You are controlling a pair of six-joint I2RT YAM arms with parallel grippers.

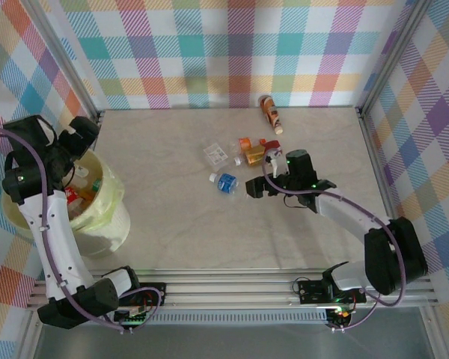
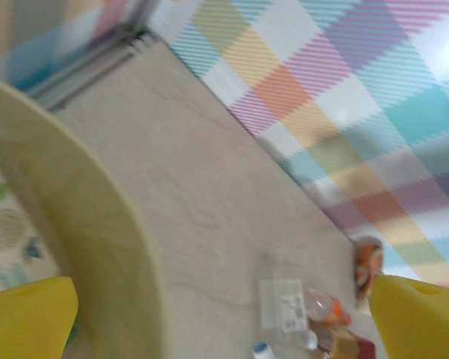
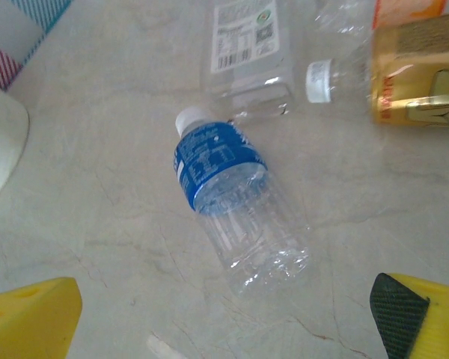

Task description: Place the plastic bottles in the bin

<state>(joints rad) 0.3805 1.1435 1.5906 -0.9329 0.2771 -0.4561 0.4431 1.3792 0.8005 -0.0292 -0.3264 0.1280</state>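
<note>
Left gripper [image 2: 223, 293] hangs wide open over the bin [image 2: 116, 224]; right gripper [image 3: 226, 299], fingers spread empty, hovers above the blue-labelled bottle [image 3: 228, 198].

The blue-labelled bottle [image 3: 239, 217] at frame centre was clear, glossy, crinkled plastic, the table [image 1: 172, 232] a smooth matt marbled surface, the bin [image 1: 111, 228] translucent plastic, the bottom rail [image 1: 232, 288] pale metal.

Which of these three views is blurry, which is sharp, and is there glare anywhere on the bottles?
Left wrist: soft and smeared throughout, the bin and the distant bottles lack crisp edges. Right wrist: sharp on the blue-label bottle, with small bright glints on its clear plastic. Top external: even light, faint shadows on the table, no strong glare.
</note>
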